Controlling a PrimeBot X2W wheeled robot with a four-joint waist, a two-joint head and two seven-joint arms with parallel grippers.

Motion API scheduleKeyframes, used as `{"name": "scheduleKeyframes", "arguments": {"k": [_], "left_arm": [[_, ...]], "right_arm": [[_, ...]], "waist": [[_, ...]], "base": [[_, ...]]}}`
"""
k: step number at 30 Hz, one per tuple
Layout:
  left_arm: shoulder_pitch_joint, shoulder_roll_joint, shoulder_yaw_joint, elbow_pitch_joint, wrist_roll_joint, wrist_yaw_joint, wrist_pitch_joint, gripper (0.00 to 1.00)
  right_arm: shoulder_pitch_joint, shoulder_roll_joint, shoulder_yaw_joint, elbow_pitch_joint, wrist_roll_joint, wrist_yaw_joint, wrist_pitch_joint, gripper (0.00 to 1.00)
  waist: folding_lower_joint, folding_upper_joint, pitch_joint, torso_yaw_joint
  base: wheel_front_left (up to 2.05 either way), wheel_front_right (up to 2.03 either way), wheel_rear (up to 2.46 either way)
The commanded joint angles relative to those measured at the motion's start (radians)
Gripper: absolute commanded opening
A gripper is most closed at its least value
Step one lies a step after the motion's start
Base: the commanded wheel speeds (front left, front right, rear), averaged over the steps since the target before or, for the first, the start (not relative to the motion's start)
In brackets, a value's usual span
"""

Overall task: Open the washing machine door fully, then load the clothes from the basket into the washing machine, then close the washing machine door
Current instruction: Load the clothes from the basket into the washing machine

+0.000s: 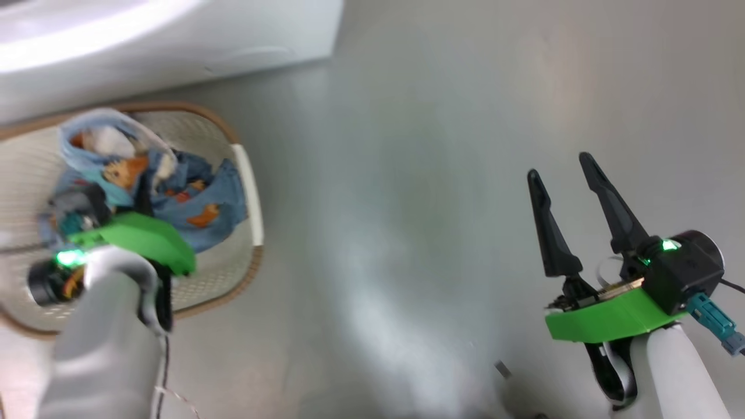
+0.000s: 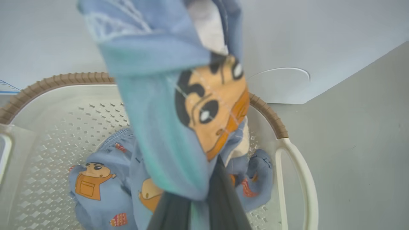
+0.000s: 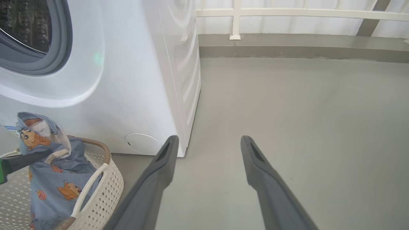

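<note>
Grey floor (image 1: 407,244) is wide open across the middle and right of the head view. The right gripper (image 1: 559,164) at lower right is spread wide and empty. At left, the left gripper (image 2: 204,198) pinches one of the clothes (image 2: 179,95), held up above the basket (image 2: 265,111) rim, while another bundle (image 2: 96,182) lies inside. Just behind, at upper left, is the washing machine (image 3: 127,95) corner.

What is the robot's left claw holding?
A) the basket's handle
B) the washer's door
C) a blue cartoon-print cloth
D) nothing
C: the left claw is shut on a blue cloth, which hangs over the basket.
</note>
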State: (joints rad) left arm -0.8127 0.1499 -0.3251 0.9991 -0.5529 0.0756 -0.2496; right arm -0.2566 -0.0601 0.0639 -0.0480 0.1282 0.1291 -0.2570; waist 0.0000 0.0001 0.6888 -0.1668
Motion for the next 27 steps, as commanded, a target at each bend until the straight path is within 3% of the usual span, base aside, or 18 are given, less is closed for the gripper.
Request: {"name": "scheduleKeyframes", "arguments": {"k": [1,8,27], "left_arm": [[0.090,0.017,0.041,-0.076,0.032,0.023,-0.012,0.00],[0.284,-0.019,0.103,-0.289,0.128,0.056,-0.012,0.00],[0.636,-0.041,0.113,-0.713,0.300,0.019,-0.012,0.00]], "right_arm": [[0.047,-0.011,0.013,-0.010,-0.009,0.002,-0.005,1.00],[0.094,-0.016,-0.004,0.025,-0.022,0.002,-0.003,1.00],[0.244,-0.002,-0.022,0.013,-0.040,0.002,0.073,1.00]], "waist": [[0.0000,-0.0001,-0.126,0.103],[0.0000,-0.0001,-0.254,0.154],[0.0000,-0.0001,-0.541,0.237]], "base": [[0.00,0.00,0.00],[0.00,0.00,0.00],[0.00,0.00,0.00]]}}
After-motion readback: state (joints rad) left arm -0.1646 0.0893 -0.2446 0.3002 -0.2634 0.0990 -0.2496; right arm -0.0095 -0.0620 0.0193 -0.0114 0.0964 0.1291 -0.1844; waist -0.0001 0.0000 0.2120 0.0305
